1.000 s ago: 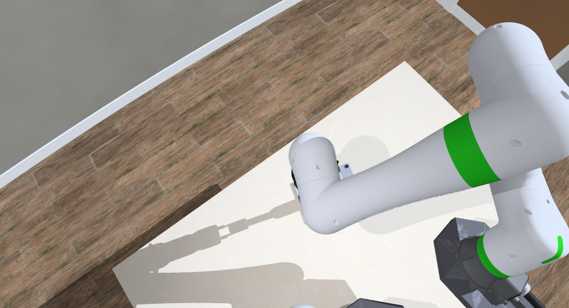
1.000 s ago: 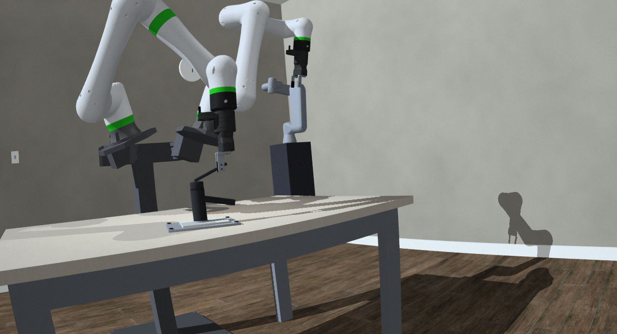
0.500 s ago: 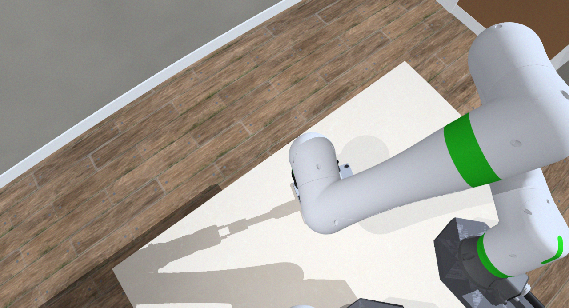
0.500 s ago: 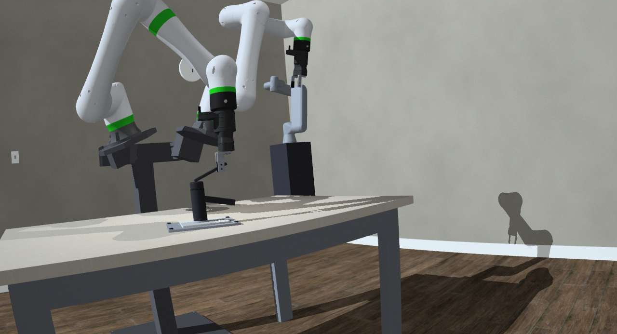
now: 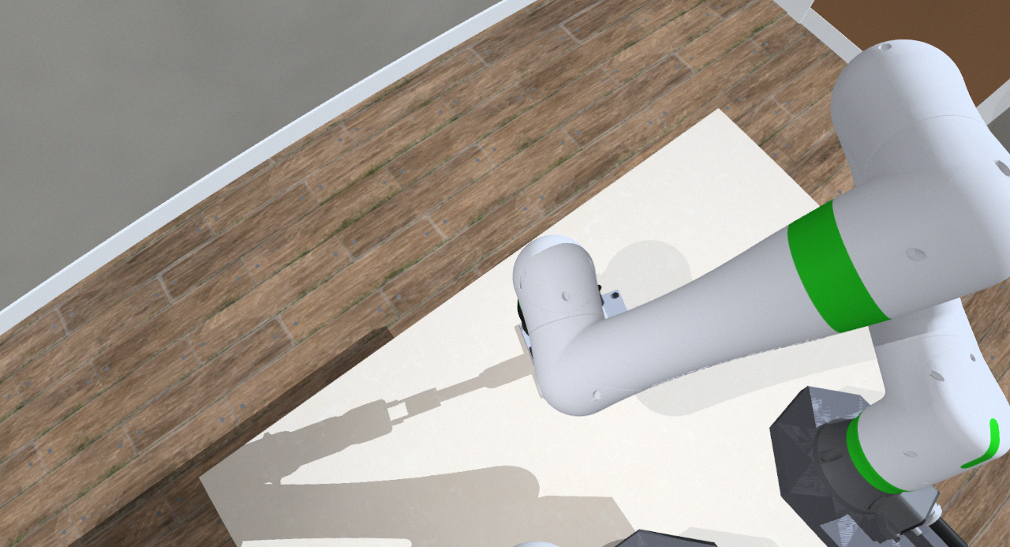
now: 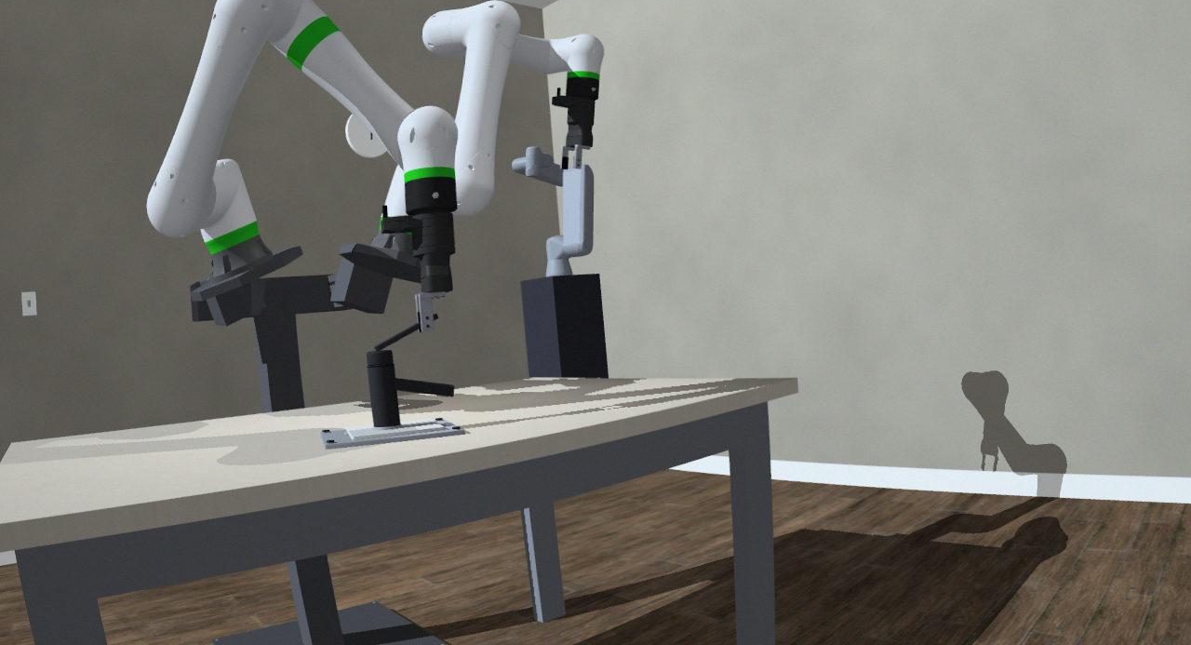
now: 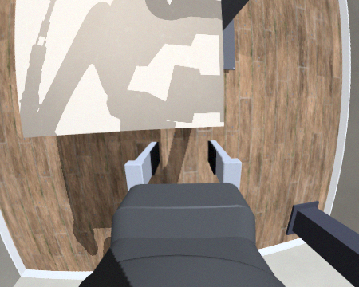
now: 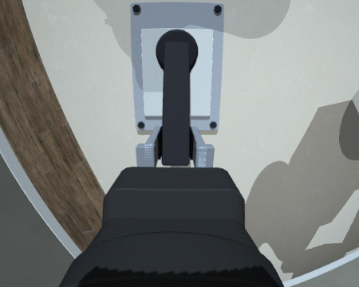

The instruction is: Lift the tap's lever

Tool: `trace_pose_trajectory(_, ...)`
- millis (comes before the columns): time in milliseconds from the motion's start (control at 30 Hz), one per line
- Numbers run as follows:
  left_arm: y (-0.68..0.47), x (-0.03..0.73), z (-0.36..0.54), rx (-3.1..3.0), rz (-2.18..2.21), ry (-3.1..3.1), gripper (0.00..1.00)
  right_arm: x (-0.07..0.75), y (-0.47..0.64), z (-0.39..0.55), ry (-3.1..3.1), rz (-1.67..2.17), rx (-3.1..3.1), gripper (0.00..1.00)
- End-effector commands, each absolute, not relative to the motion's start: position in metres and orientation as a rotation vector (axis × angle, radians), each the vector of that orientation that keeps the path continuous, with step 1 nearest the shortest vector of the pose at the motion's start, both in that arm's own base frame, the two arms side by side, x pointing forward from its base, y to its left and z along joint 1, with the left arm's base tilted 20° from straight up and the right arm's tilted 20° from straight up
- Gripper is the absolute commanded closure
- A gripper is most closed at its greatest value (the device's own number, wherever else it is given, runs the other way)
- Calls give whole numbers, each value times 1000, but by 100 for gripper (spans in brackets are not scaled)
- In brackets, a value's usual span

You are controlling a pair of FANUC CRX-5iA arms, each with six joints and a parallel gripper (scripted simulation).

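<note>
The black tap (image 6: 382,391) (image 8: 160,52) stands upright on its grey base plate (image 6: 334,439) (image 8: 177,17). Its flat black lever (image 6: 399,335) (image 8: 176,92) slopes upward from the tap's top toward the raised outer end. My right gripper (image 6: 426,315) (image 8: 175,136) is shut on the lever near that outer end, with one finger on each side. The tap's spout (image 6: 426,386) points out below the lever. My left gripper (image 6: 571,156) (image 7: 183,151) is open and empty, high up and away from the tap, over the floor past the table's end. In the top view the right arm hides most of the tap.
The pale table (image 5: 706,169) (image 6: 100,483) (image 7: 76,113) (image 8: 259,119) carries the tap near one long edge. A small grey arm (image 6: 578,212) stands on a dark pedestal (image 6: 559,325) behind the table, appearing below the left gripper in the exterior view.
</note>
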State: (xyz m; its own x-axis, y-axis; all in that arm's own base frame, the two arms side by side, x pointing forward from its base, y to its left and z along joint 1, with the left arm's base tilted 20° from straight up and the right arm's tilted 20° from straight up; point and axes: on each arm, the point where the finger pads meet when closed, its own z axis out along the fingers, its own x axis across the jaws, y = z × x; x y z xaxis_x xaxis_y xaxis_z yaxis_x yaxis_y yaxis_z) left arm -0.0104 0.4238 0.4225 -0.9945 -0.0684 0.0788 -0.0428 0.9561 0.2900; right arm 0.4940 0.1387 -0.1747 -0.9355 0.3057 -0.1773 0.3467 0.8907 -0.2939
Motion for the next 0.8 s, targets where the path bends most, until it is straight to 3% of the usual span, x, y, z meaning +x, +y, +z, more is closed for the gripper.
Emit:
trace_pose_trajectory(0,424,-10,423,86,-448,-3019,0,495,139,-174,2930,-489,507,100)
trace_pose_trajectory(367,424,-10,423,86,-448,-3019,0,495,139,-174,2930,-489,507,100)
trace_pose_trajectory(400,424,-10,423,86,-448,-3019,0,495,139,-174,2930,-489,507,0)
trace_pose_trajectory(767,424,-10,423,86,-448,-3019,0,495,139,-174,2930,-489,507,0)
